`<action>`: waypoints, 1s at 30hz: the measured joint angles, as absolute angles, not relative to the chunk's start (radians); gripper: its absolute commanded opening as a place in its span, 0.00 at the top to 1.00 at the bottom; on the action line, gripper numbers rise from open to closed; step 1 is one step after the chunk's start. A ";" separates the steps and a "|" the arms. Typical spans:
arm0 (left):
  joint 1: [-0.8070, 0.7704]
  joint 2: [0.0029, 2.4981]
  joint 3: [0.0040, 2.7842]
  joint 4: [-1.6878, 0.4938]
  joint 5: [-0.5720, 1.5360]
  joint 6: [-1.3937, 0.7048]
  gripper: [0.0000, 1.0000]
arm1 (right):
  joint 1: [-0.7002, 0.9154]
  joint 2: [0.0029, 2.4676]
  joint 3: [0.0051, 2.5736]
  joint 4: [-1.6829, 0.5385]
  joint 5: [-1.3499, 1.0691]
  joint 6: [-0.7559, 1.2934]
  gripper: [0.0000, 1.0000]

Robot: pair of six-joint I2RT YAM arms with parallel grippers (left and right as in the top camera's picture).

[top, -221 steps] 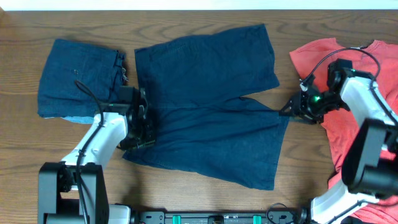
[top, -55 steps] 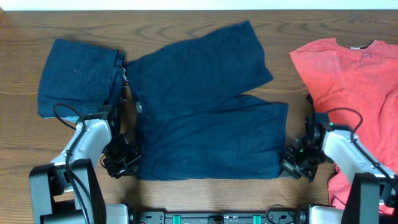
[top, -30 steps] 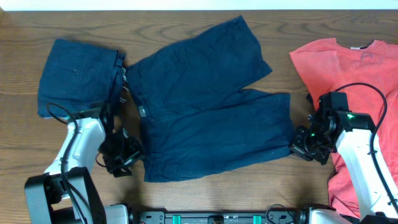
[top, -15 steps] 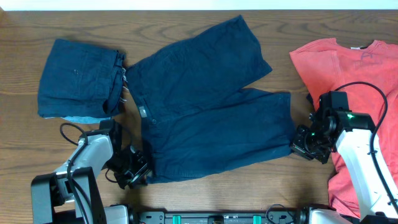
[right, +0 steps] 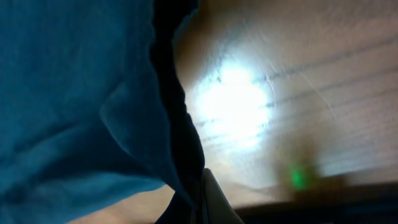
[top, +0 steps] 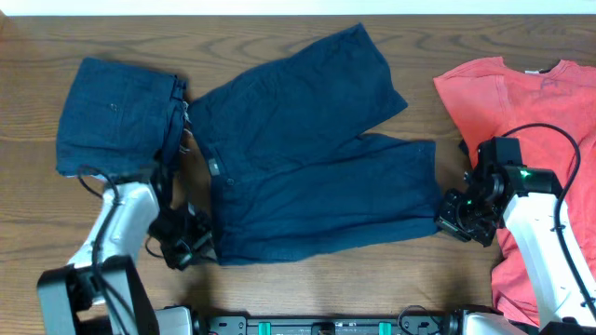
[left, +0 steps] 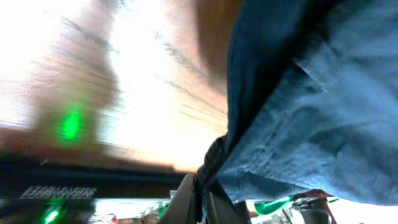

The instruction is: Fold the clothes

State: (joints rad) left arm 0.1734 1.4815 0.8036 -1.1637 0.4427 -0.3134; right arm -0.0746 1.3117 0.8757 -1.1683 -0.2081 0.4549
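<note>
At the near edge of the navy shorts (top: 307,158), the left gripper (top: 191,244) pinches the waist corner and the right gripper (top: 453,220) clamps the near leg's hem. They should probably lift together, cloth taut, laying this leg squarely over the far one, clear of the folded navy garment (top: 112,116) left of the shorts and the red T-shirt (top: 531,121) to their right.

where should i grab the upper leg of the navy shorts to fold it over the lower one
Grip the upper leg's hem near its outer corner, coming from the right over the bare table. On the navy shorts that hem is a free edge lying flat on wood, so a finger should slide under; the opposite end joins the waist.
</note>
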 measured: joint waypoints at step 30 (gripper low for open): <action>0.176 0.897 1.171 -1.581 0.322 -0.360 0.94 | -0.075 1.314 1.591 -1.303 -0.143 0.417 0.99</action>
